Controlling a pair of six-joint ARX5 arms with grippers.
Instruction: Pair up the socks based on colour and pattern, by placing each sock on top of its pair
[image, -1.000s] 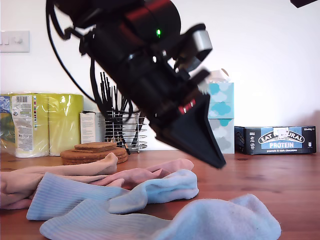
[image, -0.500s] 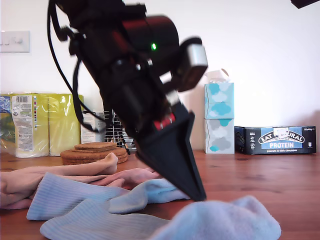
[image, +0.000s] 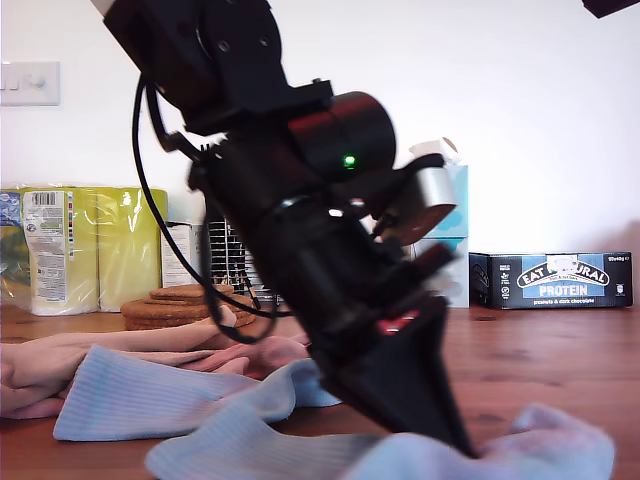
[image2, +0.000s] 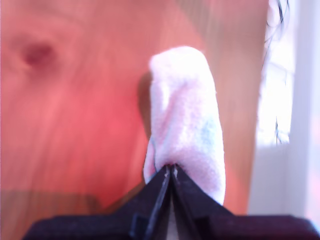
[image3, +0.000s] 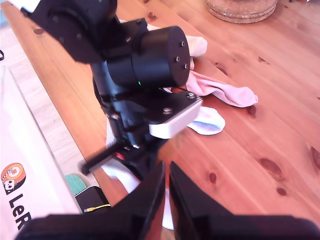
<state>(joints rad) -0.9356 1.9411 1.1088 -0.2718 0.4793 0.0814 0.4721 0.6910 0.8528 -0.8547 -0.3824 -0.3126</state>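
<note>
My first gripper (image2: 170, 172) is clamped on the near blue sock (image: 520, 452) at the table's (image: 540, 350) front edge; my second gripper (image3: 166, 181) hangs above, jaws together and empty. I judge pairing barely begun: the other blue sock (image: 150, 395) and the pink sock (image: 255, 352) lie jumbled beside it, none stacked.

- Nearest sock (image: 520, 455): exterior view's lower right, under my first gripper (image: 455, 440).
- Second sock (image: 150, 400): lower left, before a third sock (image: 60, 365).
- Coasters (image: 180, 305) (stacked): behind the socks, left of centre.
- Protein box (image: 550, 280): right, at the table's (image: 560, 360) back.
</note>
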